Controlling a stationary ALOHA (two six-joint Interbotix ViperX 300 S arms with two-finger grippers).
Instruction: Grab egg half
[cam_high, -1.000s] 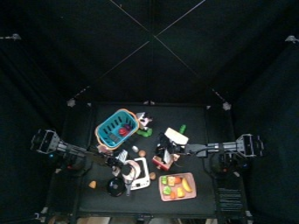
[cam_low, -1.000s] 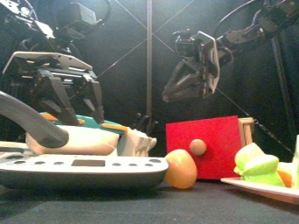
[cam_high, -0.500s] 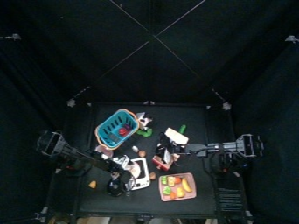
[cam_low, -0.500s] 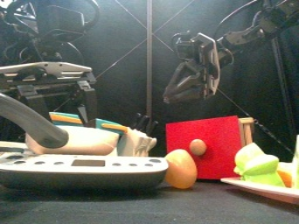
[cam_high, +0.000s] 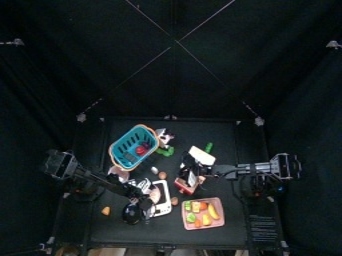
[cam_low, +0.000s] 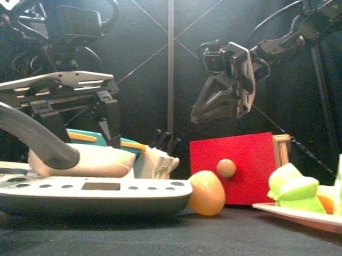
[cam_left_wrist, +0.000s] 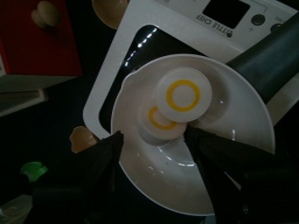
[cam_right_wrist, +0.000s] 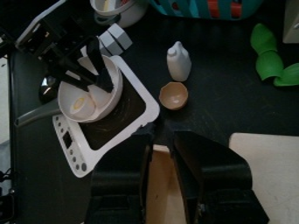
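Two egg halves, white with yellow yolks, lie in a white pan on the white toy stove: one egg half overlaps the other. My left gripper hovers just over them, open wide, with a jaw on either side of the nearer half. The front view has this gripper tilted above the stove. My right gripper hangs open above the red box, holding nothing.
A brown egg stands beside the red box. Green toy food sits on a tray at the front right. A teal basket stands behind the stove. A white bottle and a small wooden cup stand near the stove.
My left gripper has swung and tilted to sit over the pan, still open. The right gripper has barely shifted.
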